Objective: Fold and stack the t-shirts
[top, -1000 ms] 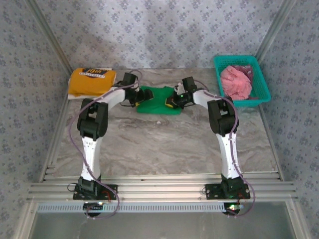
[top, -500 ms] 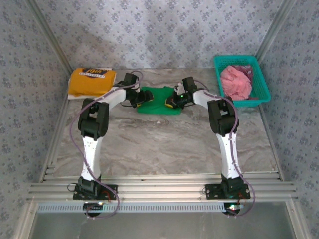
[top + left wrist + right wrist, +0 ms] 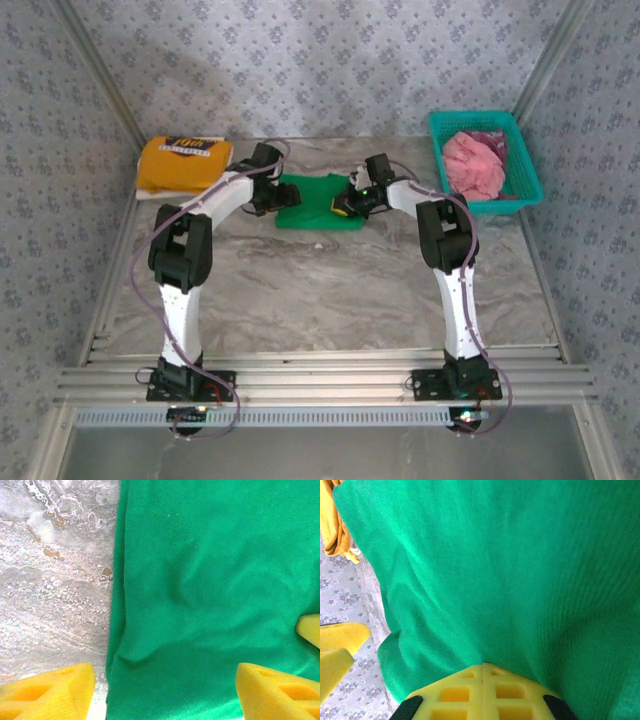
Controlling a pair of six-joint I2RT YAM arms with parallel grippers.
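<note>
The green t-shirt [image 3: 316, 200] lies folded at the back middle of the table. My left gripper [image 3: 283, 196] hovers over its left edge, open. In the left wrist view the left gripper [image 3: 165, 695] has one finger over the marble and the other over the green t-shirt [image 3: 200, 580]. My right gripper [image 3: 346, 206] sits at the shirt's right side. Seen from the right wrist, the right gripper [image 3: 482, 672] is shut, and creases in the green t-shirt [image 3: 510, 570] run into its tip. The yellow-orange t-shirt [image 3: 183, 163] lies folded at the back left. The pink t-shirt [image 3: 473, 165] is crumpled in the basket.
The teal basket [image 3: 531, 178] stands at the back right corner. The marble table [image 3: 320, 290] stretches between the shirts and the arm bases. Patterned walls close in the back and both sides.
My left arm has shifted its elbow and drawn back slightly toward the green t-shirt's left edge, its jaws a little narrower. The right arm and the shirts have not moved.
</note>
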